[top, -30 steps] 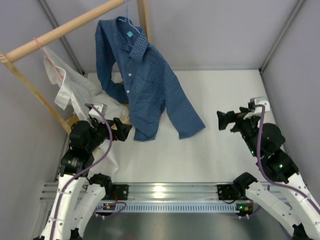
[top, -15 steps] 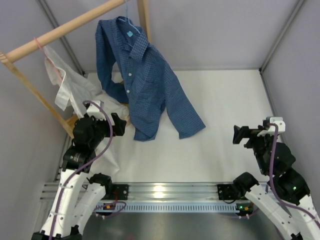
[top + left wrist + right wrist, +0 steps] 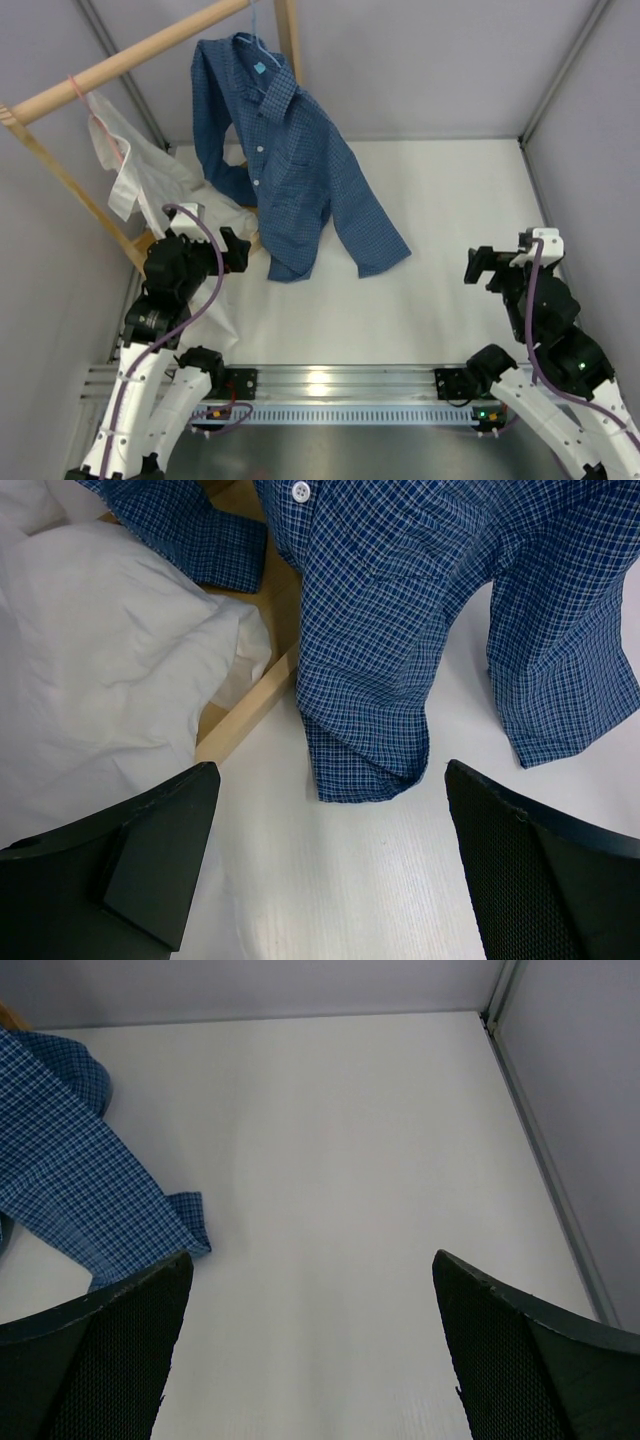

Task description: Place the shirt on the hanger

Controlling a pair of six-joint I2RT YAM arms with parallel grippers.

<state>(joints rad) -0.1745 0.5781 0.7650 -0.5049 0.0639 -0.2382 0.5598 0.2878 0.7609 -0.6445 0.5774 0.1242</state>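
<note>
Shirt (image 3: 285, 170) hangs on the hanger (image 3: 254, 22); left end effector (image 3: 238, 250) and right end effector (image 3: 480, 266) gape apart, empty, so probably only pulling clear remains.

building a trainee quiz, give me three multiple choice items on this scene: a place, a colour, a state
1. In the top view, the white garment hangs
A left of the shirt
B right of it
C by the right arm

2. The shirt's buttons are
A black
B white
C red

3. The left claw is
A shut on the shirt
B shut on the white garment
C open and empty

Answers: 1 A, it hangs at the rail's left end; 2 B, one shows white on the placket; 3 C, its fingers stand apart, gripping nothing.
</note>
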